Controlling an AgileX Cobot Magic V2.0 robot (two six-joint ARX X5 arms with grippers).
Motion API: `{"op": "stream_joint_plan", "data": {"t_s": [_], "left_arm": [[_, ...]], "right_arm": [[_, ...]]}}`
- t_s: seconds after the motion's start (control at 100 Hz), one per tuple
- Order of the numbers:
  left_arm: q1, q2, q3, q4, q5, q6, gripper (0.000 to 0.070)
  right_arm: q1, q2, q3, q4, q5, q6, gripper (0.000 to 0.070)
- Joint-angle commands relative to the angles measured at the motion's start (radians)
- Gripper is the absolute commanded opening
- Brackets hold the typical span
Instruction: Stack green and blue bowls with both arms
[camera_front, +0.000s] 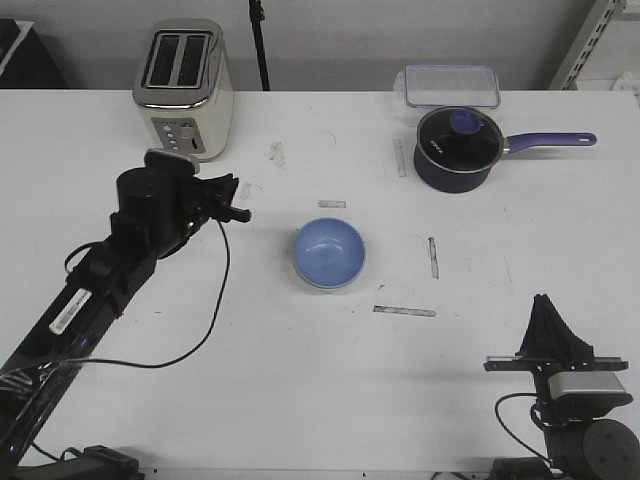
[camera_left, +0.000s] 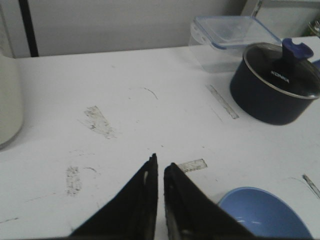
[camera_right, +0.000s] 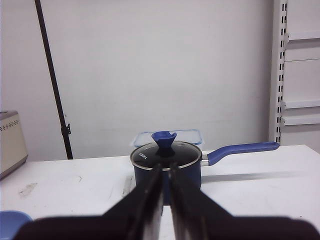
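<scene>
Round periwinkle-blue bowl (camera_front: 329, 252) nested on pale green rim, mid-table, right of the nearer left gripper (camera_front: 238, 212); both grippers' jaws together, empty.

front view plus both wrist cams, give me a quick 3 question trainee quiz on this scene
1. True or false: the blue bowl sits inside the green bowl.
2. Which gripper is nearer the bowls? A) left gripper B) right gripper
3. Fill in: the saucepan has its ___ on.

Key:
1. True; only a pale green rim shows under the blue bowl in the front view.
2. A; it is just left of the stack, with its fingers nearly together and holding nothing. The right gripper is at the table's near right corner.
3. Lid; it is glass with a blue knob.
</scene>
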Motion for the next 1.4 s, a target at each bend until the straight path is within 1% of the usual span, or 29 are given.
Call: {"op": "stream_joint_plan", "data": {"t_s": [0.0,0.09,0.19,0.28,0.48,0.67,0.74,0.86,0.94,1.12,1.35,1.39], "left_arm": [[0.023,-0.052,-0.082,0.078,-0.004,0.009,0.0000],[0.065,-0.153,-0.220,0.188,-0.004,0.021,0.0000],[0.120,-0.275,-0.377,0.294,-0.006,0.091,0.0001],[0.169,-0.385,-0.504,0.348,-0.028,0.144,0.0001],[0.257,-0.632,-0.729,0.351,-0.047,0.152,0.0001],[0.269,-0.858,-0.893,0.344,-0.054,0.151,0.0001],[0.269,-0.935,-0.924,0.306,-0.053,0.151,0.0001],[0.270,-1.040,-0.928,0.198,-0.053,0.151,0.0001],[0.270,-1.093,-0.927,0.160,-0.053,0.151,0.0001],[0.270,-1.175,-0.927,0.165,-0.053,0.151,0.0001],[0.264,-1.226,-0.940,0.173,-0.050,0.151,0.0001],[0.259,-1.236,-0.949,0.169,-0.060,0.151,0.0001]], "right_arm": [[0.001,-0.002,0.006,0.011,0.000,0.010,0.0014],[0.001,-0.002,0.006,0.010,0.000,0.010,0.0014],[0.001,-0.002,0.006,0.010,0.000,0.010,0.0014],[0.001,-0.002,0.006,0.011,0.000,0.010,0.0014],[0.001,-0.002,0.006,0.010,0.000,0.010,0.0014],[0.001,-0.002,0.006,0.010,0.000,0.010,0.0014],[0.001,-0.002,0.006,0.010,0.000,0.010,0.0014],[0.001,-0.002,0.006,0.010,0.000,0.010,0.0014],[0.001,-0.002,0.006,0.010,0.000,0.010,0.0014],[0.001,-0.002,0.006,0.010,0.000,0.010,0.0014],[0.001,-0.002,0.006,0.010,0.000,0.010,0.0014],[0.001,-0.002,0.006,0.011,0.000,0.010,0.0014]]}}
